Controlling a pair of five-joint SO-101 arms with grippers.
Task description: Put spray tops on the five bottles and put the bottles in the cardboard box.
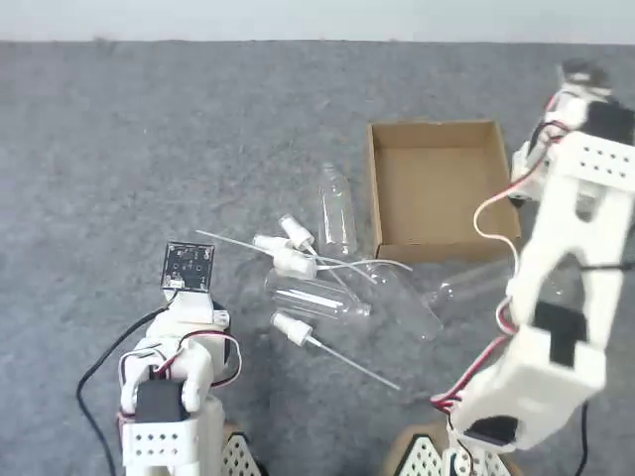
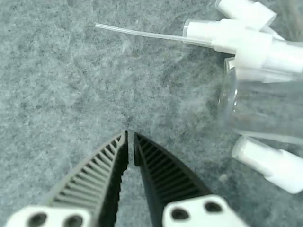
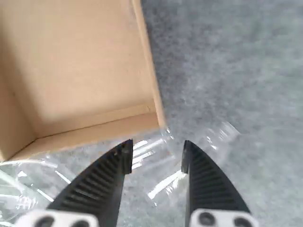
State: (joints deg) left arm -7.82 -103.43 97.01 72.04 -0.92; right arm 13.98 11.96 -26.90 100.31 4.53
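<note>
Several clear bottles lie uncapped on the grey felt: one [image 1: 337,210] beside the cardboard box [image 1: 372,188], one [image 1: 316,296] in the middle, one [image 1: 407,297] to its right, and one [image 1: 471,283] at the box's front wall. Several white spray tops [image 1: 283,260] with long tubes lie among them. My left gripper [image 2: 130,137] is shut and empty, hovering over bare felt short of a spray top [image 2: 246,40] and a bottle [image 2: 265,109]. My right gripper [image 3: 157,145] is open above a clear bottle [image 3: 158,165], just outside the box [image 3: 80,61] corner.
The right arm [image 1: 566,248] rises tall along the box's right side and hides part of the nearest bottle. The left arm [image 1: 179,377] sits at the front left. Open felt stretches across the far and left parts of the table.
</note>
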